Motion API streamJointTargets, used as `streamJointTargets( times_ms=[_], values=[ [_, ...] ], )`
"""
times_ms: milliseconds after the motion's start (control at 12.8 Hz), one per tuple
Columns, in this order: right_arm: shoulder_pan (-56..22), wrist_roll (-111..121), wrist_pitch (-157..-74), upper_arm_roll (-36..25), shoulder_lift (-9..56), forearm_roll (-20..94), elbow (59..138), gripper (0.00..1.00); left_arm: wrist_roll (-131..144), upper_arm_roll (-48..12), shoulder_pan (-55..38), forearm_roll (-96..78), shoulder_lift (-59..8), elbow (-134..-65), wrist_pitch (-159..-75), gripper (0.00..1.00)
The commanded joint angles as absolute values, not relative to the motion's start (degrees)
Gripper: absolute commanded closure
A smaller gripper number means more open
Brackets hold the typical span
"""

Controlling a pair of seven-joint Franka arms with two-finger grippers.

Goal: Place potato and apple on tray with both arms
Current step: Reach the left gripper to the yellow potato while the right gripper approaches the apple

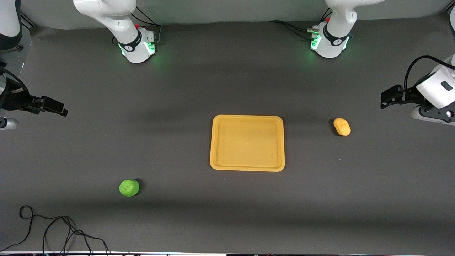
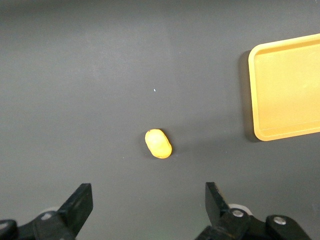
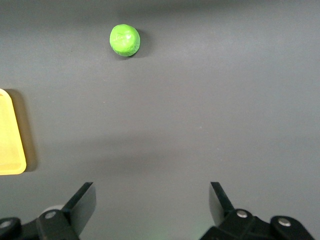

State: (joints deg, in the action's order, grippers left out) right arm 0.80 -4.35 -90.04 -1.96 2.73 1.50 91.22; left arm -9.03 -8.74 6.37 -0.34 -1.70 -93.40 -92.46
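Note:
The yellow-orange tray (image 1: 247,167) lies empty at the middle of the table. The potato (image 1: 342,126) lies on the table beside the tray toward the left arm's end. The green apple (image 1: 129,187) lies toward the right arm's end, nearer to the front camera than the tray. My left gripper (image 1: 384,99) hovers open and empty over the table's left-arm end. Its wrist view shows the potato (image 2: 158,143) ahead of the open gripper (image 2: 149,200) and part of the tray (image 2: 287,90). My right gripper (image 1: 63,110) hovers open and empty over the right-arm end. Its wrist view shows the apple (image 3: 125,40), the gripper (image 3: 152,200) and the tray's corner (image 3: 10,145).
The two arm bases (image 1: 137,46) (image 1: 328,41) stand along the edge farthest from the front camera. A loose black cable (image 1: 53,231) lies near the front edge at the right arm's end. The silver cylinder (image 1: 7,123) at that end is part of the right arm's wrist.

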Motion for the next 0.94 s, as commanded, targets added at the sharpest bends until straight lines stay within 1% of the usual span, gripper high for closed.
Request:
streamJointTargets(
  times_ms=[0,235,470,626,861],
  values=[
    [1.4,-3.2,-89.6,-1.5,3.0,1.3,90.2,0.00,-8.8,-8.6,6.2,0.1,-1.2,-94.0,-92.7,0.00],
    [1.4,-3.2,-89.6,-1.5,3.1,1.3,90.2,0.00,-8.9,-8.6,6.2,-0.3,-1.3,-94.5,-93.0,0.00],
    [1.3,-3.3,-89.6,-1.4,3.3,1.3,90.2,0.00,-9.0,-8.7,6.0,-0.3,-1.9,-98.4,-94.1,0.00],
    [0.9,-3.3,-89.6,-1.4,3.3,1.3,90.3,0.00,-9.0,-8.7,6.0,-0.7,-6.0,-100.0,-99.5,0.00],
    [0.7,-3.3,-89.9,-1.3,3.7,1.3,90.5,0.00,-8.0,-8.6,5.9,-0.7,-13.7,-105.1,-109.1,0.00]
  ],
)
